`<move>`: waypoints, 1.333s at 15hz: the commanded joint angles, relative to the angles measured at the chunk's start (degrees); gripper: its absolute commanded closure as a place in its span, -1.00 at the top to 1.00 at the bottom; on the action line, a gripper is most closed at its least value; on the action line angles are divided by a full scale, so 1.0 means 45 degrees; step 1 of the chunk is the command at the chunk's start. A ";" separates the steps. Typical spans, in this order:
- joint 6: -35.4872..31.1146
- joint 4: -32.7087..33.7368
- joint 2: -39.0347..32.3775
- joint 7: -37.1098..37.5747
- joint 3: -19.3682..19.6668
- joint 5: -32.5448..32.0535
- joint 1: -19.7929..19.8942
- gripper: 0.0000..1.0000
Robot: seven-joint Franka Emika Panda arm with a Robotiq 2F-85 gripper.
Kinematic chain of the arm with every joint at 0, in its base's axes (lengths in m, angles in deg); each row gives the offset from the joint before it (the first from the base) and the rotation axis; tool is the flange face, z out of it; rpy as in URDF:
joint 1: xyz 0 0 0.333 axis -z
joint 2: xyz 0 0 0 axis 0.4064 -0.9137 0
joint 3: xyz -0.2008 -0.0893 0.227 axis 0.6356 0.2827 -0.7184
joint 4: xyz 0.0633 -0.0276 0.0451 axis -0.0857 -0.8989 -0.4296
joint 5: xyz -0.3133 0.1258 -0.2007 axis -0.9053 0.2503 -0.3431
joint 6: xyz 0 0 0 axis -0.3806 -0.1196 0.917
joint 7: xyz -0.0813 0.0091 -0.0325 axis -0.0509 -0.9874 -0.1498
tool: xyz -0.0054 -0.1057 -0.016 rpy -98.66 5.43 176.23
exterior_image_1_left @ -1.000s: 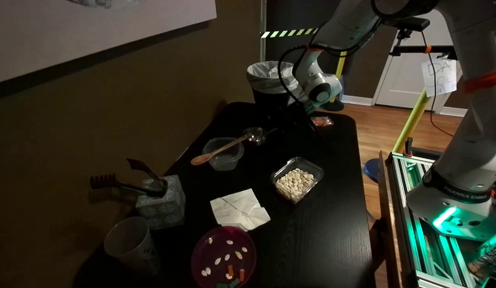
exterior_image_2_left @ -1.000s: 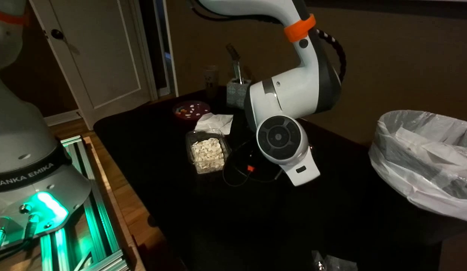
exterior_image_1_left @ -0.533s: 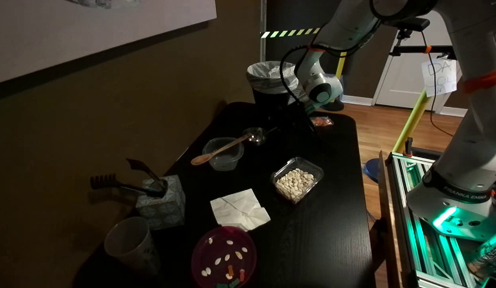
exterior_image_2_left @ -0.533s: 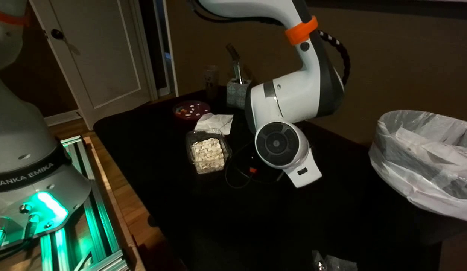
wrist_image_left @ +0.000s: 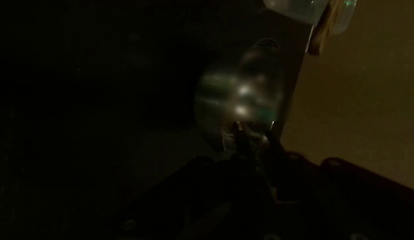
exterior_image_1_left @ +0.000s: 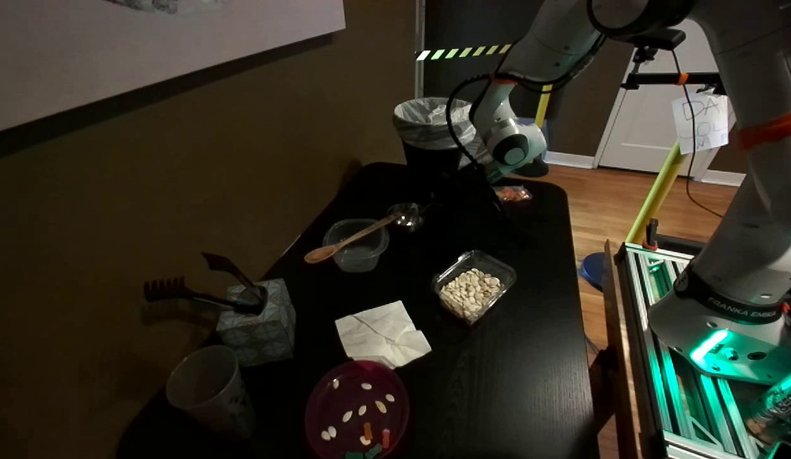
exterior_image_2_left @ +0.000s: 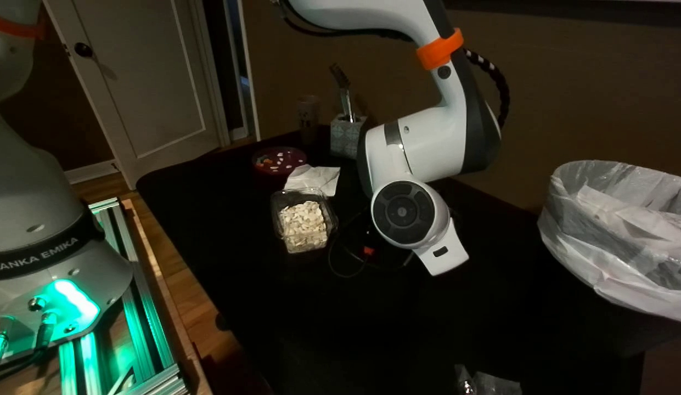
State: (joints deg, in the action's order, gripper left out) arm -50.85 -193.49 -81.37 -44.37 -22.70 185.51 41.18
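A rounded, metallic-looking vessel point(wrist_image_left: 238, 93) gleams at the jaws' twelve o'clock. I cannot tell whether they grip it.

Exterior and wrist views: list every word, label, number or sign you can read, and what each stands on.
"FRANKA EMIKA": base, in both exterior views.
"DA": paper, in an exterior view; its lower lines are unclear.
Arm: lettering cut off at the edge.
Cup: marks too blurred to read.
Cylinder: lettering too blurred to read.
Wrist view: no readable text.
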 commanded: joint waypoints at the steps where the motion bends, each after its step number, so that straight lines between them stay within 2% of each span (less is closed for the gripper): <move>1: 0.0434 -0.0117 -0.0006 -0.0524 0.0191 0.0438 -0.0151 -1.00; 5: 0.0348 -0.1127 0.1111 -0.1354 0.0300 0.0183 -0.0444 -0.98; 9: -0.0982 -0.2416 0.2572 -0.1549 0.0793 -0.0522 -0.0963 -0.98; 11: -0.1188 -0.3212 0.3545 -0.2017 0.1009 -0.0569 -0.0893 -0.98; 14: 0.0409 -0.4628 0.5159 -0.1841 0.1354 -0.2012 -0.0195 -0.98; 16: 0.2182 -0.5347 0.5887 -0.1430 0.1707 -0.4010 0.0364 -0.98; 20: 0.5200 -0.5815 0.6313 -0.1514 0.2396 -0.7837 0.1399 -0.98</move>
State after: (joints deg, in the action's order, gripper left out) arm -34.83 -217.07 -55.60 -51.29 -13.44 160.24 44.64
